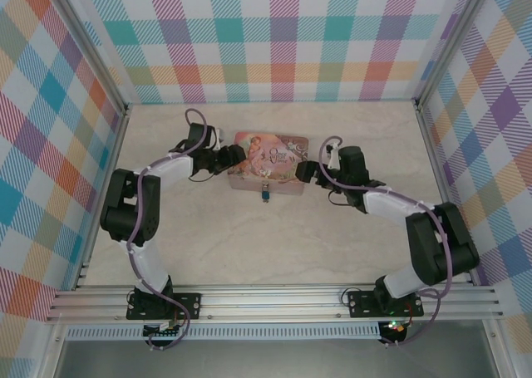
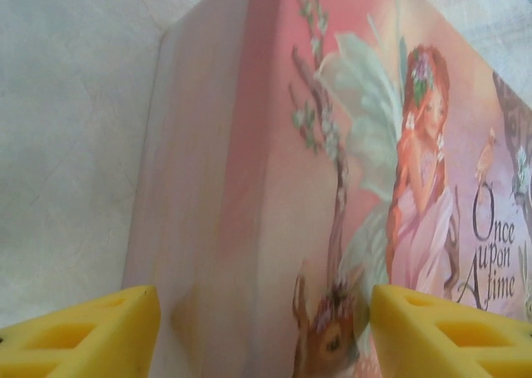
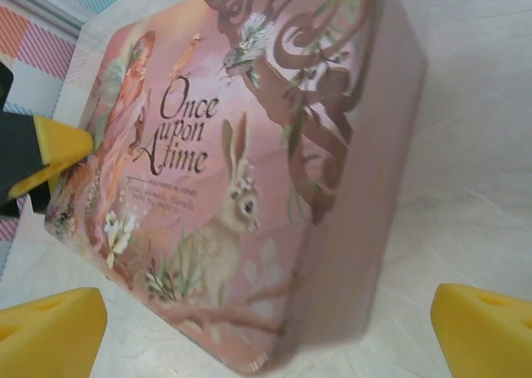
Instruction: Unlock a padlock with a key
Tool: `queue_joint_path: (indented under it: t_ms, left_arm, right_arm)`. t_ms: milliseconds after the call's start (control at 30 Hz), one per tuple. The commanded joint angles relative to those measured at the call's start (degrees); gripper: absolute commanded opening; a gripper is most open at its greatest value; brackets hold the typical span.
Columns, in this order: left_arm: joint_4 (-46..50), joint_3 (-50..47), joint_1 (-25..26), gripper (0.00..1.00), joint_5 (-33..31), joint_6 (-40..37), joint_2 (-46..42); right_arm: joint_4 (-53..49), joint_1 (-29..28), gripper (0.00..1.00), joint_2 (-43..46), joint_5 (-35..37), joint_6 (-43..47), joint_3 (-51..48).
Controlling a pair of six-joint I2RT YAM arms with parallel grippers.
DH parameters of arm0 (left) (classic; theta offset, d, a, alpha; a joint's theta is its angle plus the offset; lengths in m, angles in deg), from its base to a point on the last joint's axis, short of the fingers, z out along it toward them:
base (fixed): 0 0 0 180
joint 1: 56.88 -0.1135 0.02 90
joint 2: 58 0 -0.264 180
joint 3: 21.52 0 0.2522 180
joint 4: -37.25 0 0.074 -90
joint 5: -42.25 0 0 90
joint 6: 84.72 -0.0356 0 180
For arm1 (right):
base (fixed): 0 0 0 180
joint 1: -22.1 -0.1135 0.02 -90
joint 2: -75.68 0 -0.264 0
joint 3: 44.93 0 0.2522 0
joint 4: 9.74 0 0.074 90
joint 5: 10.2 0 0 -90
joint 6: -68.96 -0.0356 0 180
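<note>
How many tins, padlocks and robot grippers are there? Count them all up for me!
tin: 1
padlock: 1
grippers: 2 (left gripper, right gripper)
Total: 4

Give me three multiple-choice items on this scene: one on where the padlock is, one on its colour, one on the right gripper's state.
1. The padlock is:
A) at the tin's near side
B) on the tin's lid
C) behind the tin

2. Its body is:
A) red
B) blue
C) green

3. The right gripper is:
A) shut, empty
B) open, with nothing between its fingers
C) shut on the padlock

Answers:
1 A: the top view shows it against the tin's near edge, about midway along.
2 B: the top view shows a blue body.
3 B: the right wrist view shows the yellow fingers wide apart, with the tin beyond their tips.
</note>
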Motion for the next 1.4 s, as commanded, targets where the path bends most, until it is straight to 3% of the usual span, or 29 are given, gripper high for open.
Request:
queue_joint_path:
  t_ms: [0, 467, 667, 833, 1067, 1200, 1367]
  left_arm:
    - [2.41, -3.77, 0.81, 0.65, -0.56, -0.97, -3.05]
    - [-2.12, -17.58, 5.1, 0.6, -2.62, 4.42, -13.79]
    - [-2.14, -20.97, 9.36, 0.6, -4.32, 7.68, -18.94]
    - [-1.31, -23.93, 10.87, 0.64, -7.49, 10.47, -23.95]
    - [6.2, -20.29, 10.87, 0.74, -14.92, 8.93, -30.22]
    - [12.97, -14.24, 10.63, 0.79, -19.96, 6.12, -30.54]
    - [17.46, -6.87, 8.72, 0.85, -23.24, 1.98, -26.37]
  right_arm:
    - [-3.01, -0.07, 1.0, -3.52, -4.67, -0.85, 4.17]
    - [-6.3, 0.01, 1.0, -16.31, -14.16, 6.64, 18.42]
    - [-7.68, 0.01, 1.0, -21.38, -17.45, 9.05, 24.6]
    - [-8.22, 0.73, 1.0, -20.96, -11.59, 10.64, 25.1]
    - [-1.77, 4.13, 1.0, -7.56, -5.71, 11.33, 13.04]
    - [6.36, 4.11, 1.0, 0.79, -10.62, 10.56, 0.93]
    - [21.08, 1.75, 0.98, 3.09, -16.96, 4.44, -11.33]
